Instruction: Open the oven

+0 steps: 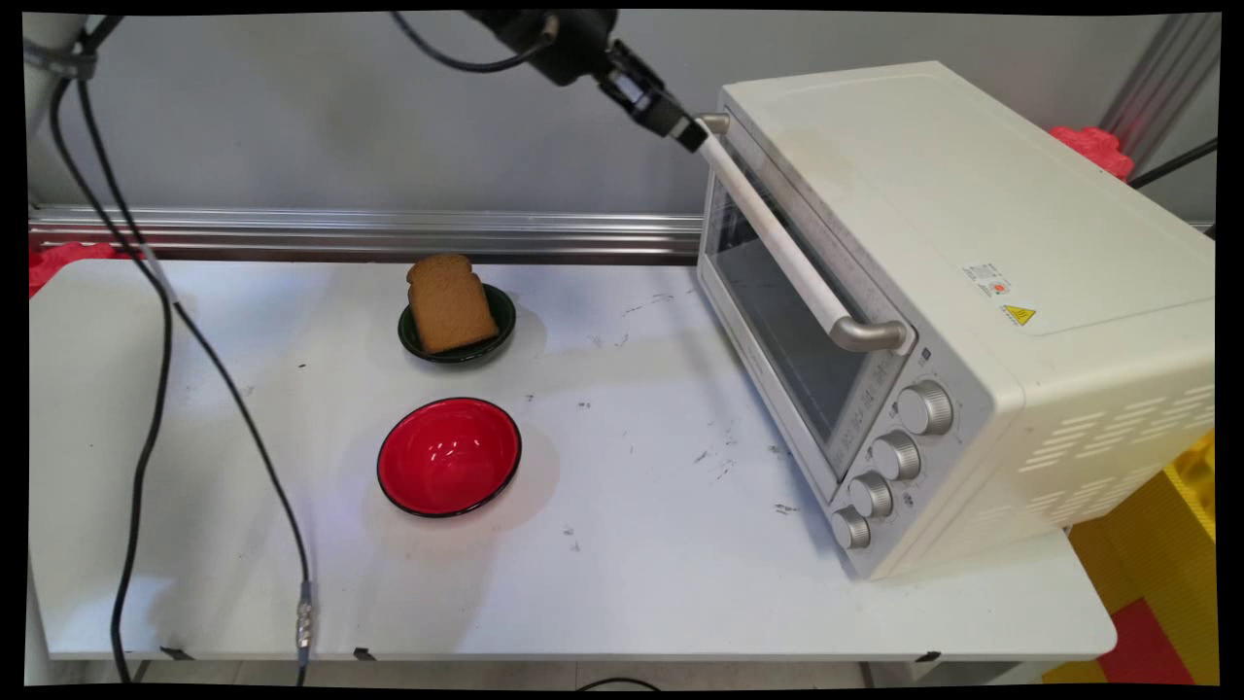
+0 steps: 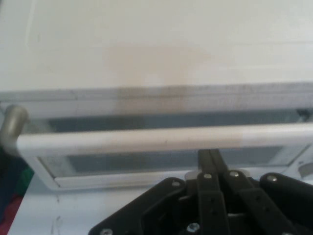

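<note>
Pressing close together, the jaws (image 1: pixel 692 133) are set against the far end of the oven (image 1: pixel 962 311) door's handle (image 1: pixel 782 243), nothing gripped between them, door shut, bread (image 1: pixel 447 303) lying well below.

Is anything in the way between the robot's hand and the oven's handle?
Nothing visible is. The gripper is right at the far end of the oven handle, with its jaws together by the bar. The toast and the red bowl sit well off to the side on the table.
</note>
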